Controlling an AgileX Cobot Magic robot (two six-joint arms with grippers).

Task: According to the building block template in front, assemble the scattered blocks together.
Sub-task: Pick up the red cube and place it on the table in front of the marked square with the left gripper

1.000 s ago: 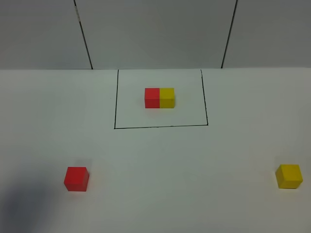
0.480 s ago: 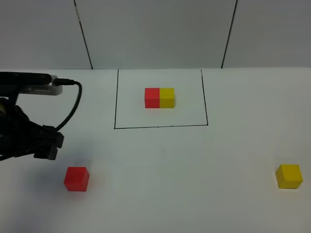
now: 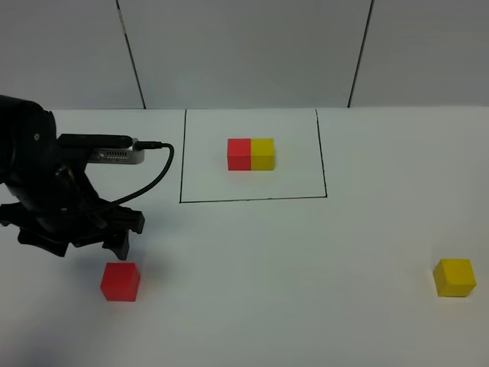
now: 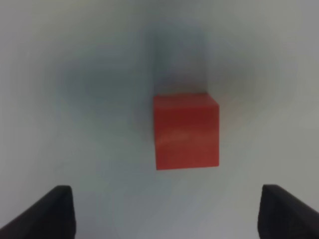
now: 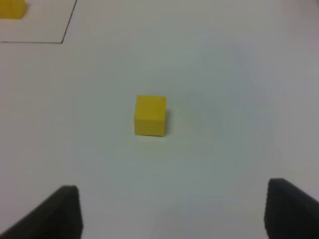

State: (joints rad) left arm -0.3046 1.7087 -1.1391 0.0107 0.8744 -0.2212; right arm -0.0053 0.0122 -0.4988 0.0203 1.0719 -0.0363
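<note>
White table [image 3: 252, 321]: red block [image 3: 120, 281] sits nearer and left of the template [image 3: 250, 154], yellow block [image 3: 454, 277] nearer and right, both well apart from it. Left gripper [image 3: 88, 238] hovers on the red block's template side, jaws wide, empty. Right gripper [image 5: 172, 214] (wrist view only) is likewise spread, holding nothing. Farthest back, the template's cubes touch.

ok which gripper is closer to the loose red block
Left. The left gripper hangs open right by the loose red block. The right gripper is outside the high view, open, facing the yellow block far off to the right.
</note>
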